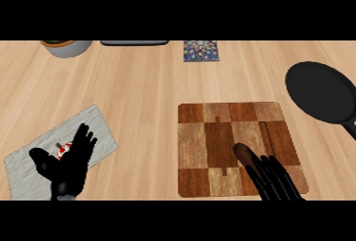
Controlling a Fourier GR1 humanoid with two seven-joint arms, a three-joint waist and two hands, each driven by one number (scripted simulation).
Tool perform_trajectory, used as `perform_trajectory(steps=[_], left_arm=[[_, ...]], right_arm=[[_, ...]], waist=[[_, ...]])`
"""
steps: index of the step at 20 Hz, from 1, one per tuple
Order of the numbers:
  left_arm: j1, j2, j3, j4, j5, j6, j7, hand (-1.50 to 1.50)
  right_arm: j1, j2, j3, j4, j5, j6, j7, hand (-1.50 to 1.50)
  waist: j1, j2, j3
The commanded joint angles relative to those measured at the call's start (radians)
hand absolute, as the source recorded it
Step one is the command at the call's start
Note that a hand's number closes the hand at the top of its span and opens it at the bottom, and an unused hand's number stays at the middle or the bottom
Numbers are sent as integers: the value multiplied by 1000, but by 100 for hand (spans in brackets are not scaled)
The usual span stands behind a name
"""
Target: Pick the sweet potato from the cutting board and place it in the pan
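Observation:
A brown sweet potato [243, 152] lies on the wooden checkered cutting board [215, 136], near its lower middle. My right hand [272, 178] comes in from the bottom edge over the board's lower right part, fingers straight and open, their tips touching or just behind the sweet potato. The black pan [321, 92] sits at the right edge, its handle running down and right. My left hand [67, 162] rests open at the lower left, fingers up.
A grey cloth [28, 164] lies under my left hand with a small red and white object [61, 149] on it. At the back stand a grey pot [67, 47], a dark flat item [134, 43] and a patterned packet [201, 51].

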Motion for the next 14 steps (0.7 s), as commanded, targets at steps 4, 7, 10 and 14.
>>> perform_trajectory(steps=[4, 7, 10, 14], left_arm=[[6, -42, -32, 8, -27, 14, -24, 0], [-10, -18, -25, -11, -21, 11, 19, 0], [-27, -12, -15, 23, -20, -26, -5, 0], [-17, -53, -14, 35, -36, -14, -20, 0]], right_arm=[[-37, 105, -22, -23, 383, 370, 322, -150], [-69, 111, -21, -40, 486, 584, 422, -150], [-213, 199, 11, -3, 590, 792, 518, -150], [-399, 292, 33, 14, 594, 1008, 525, -150]], waist=[[22, 7, -5], [29, 7, -4], [40, 8, -2], [27, 4, 2]])
